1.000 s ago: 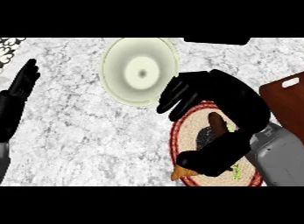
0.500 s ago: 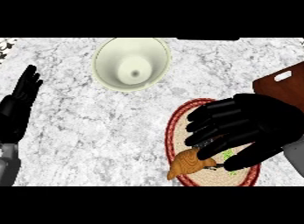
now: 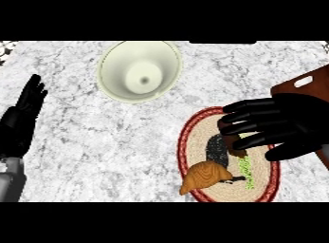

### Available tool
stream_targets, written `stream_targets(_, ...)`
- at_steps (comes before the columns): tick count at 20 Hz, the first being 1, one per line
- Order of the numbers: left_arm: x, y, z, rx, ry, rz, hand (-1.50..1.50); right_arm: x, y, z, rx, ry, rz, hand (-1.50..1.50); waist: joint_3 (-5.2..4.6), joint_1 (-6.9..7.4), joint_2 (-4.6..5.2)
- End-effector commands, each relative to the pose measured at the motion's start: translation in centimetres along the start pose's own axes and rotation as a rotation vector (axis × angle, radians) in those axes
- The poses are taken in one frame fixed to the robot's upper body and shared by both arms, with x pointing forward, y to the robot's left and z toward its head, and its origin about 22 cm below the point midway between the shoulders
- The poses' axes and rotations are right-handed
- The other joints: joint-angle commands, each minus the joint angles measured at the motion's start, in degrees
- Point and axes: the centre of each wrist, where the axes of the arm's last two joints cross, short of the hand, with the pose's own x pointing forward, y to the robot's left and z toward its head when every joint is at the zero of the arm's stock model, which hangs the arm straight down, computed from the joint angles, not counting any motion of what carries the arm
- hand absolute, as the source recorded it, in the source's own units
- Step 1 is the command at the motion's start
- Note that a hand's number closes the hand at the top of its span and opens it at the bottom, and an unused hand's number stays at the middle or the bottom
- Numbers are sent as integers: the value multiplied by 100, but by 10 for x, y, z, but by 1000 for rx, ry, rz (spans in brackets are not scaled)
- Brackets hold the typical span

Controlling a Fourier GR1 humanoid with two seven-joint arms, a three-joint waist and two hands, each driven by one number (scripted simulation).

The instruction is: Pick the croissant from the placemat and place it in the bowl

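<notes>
As my right hand (image 3: 293, 126) hangs above the placemat (image 3: 197, 142), fingers (image 3: 247, 107) apart, the croissant (image 3: 205, 175) sits by its near edge. Grab it next.

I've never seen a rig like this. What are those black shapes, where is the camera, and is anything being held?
There is one view, taken from the robot's head and looking steeply down at a marble counter. The black shapes are the robot's two hands. The left hand rests open at the left edge, fingers up. The right hand hovers open over a round woven placemat, next to a brown cutting board. The croissant lies at the placemat's lower-left rim and is not held. Farther back stands a pale bowl with nothing in it.
</notes>
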Motion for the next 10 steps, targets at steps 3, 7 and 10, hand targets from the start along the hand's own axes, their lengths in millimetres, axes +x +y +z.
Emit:
stream_targets(3,13,-9,1,8,11,3,0,20,-27,-32,108,-179,-28,-150,-7,-62,-43)
stream_targets(7,-7,-9,2,-7,9,-8,0,44,-33,-63,307,-140,110,-150,-18,-70,-44)
stream_targets(10,4,-5,1,33,13,0,0,65,-30,-64,405,-99,222,-150,-11,-139,-67)
